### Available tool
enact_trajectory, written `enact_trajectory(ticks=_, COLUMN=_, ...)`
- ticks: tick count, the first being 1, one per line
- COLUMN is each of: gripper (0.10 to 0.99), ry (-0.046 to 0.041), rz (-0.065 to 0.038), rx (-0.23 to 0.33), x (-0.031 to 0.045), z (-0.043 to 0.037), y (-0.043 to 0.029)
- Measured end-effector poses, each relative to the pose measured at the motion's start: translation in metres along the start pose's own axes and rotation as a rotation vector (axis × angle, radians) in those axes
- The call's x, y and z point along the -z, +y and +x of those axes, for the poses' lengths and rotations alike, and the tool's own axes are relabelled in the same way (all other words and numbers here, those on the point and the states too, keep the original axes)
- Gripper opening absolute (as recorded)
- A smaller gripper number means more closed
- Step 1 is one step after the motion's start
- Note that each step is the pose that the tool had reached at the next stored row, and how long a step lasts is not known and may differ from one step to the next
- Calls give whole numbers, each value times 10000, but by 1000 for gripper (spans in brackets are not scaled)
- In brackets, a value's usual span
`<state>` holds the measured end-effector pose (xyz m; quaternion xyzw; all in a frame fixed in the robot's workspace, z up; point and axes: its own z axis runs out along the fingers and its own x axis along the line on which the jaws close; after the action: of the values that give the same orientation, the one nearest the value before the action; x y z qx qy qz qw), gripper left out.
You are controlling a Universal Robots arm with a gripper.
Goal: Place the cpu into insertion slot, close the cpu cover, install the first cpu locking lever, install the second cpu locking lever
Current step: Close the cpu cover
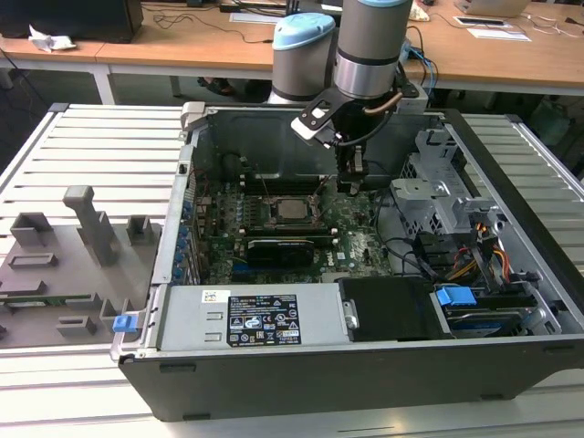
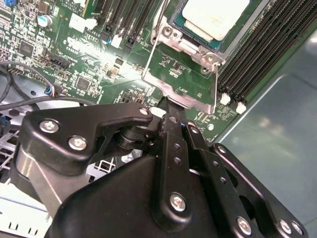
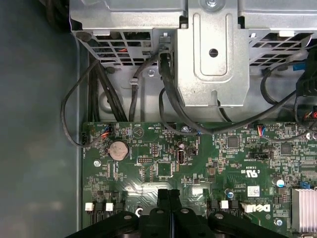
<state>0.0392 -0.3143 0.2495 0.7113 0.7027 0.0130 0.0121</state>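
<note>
I have the claw [image 2: 167, 106] clenched, its fingers pressed together, with the tips right at the free edge of the cpu cover [image 2: 190, 100]. I cannot tell whether that thin lip is nipped between them or only touched. The cpu [image 2: 214, 17] lies in the insertion slot [image 2: 174, 37], pale face up. The cover stands tilted up off the slot on the claw's side, not yet closed, and green board shows through its window.

My worry is the contact. With so little metal to bear on, I judge the tips could slide off the lip. Then the cover might snap down on the chip, or the tips might skid onto the small parts of the motherboard [image 3: 198, 163] just beside the slot. If the chip sits even slightly crooked, pressing the cover down could harm the contacts under it. The memory slots [image 2: 257, 54] flank the slot closely, so a sideways drift has little room.
</note>
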Motion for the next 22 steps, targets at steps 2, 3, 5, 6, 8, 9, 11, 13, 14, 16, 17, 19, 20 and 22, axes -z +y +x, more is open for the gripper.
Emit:
enact_trajectory(ticks=2, gripper=106, ry=0, rz=0, rx=0, x=0, z=0, y=-15)
enact_trajectory(ticks=3, gripper=106, ry=1, rz=0, rx=0, x=0, z=0, y=-24)
enact_trajectory(ticks=5, gripper=106, ry=0, rz=0, rx=0, x=-1, z=-1, y=-41)
enact_trajectory(ticks=6, gripper=106, ry=-1, rz=0, rx=1, x=-1, z=-1, y=-50)
enact_trajectory(ticks=8, gripper=106, ry=-1, rz=0, rx=-1, x=-1, z=-1, y=-61)
enact_trajectory(ticks=9, gripper=106, ry=-1, rz=0, rx=0, x=-1, z=-1, y=-66)
enact_trajectory(ticks=11, gripper=106, ry=-1, rz=0, rx=0, x=-1, z=-1, y=-81)
enact_trajectory(ticks=13, gripper=106, ry=0, rz=0, rx=0, x=-2, z=-1, y=-94)
enact_trajectory(ticks=14, gripper=106, ry=1, rz=0, rx=0, x=-2, z=-1, y=-98)
enact_trajectory(ticks=16, gripper=106, ry=0, rz=0, rx=0, x=-3, z=-2, y=-108)
enact_trajectory(ticks=17, gripper=106, ry=0, rz=0, rx=0, x=-3, z=-2, y=-115)
enact_trajectory(ticks=19, gripper=106, ry=0, rz=0, rx=0, x=-4, z=-2, y=-134)
enact_trajectory(ticks=20, gripper=106, ry=0, rz=0, rx=1, x=-4, z=-2, y=-144)
enact_trajectory(ticks=22, gripper=106, ry=0, rz=0, rx=0, x=-4, z=-2, y=-160)
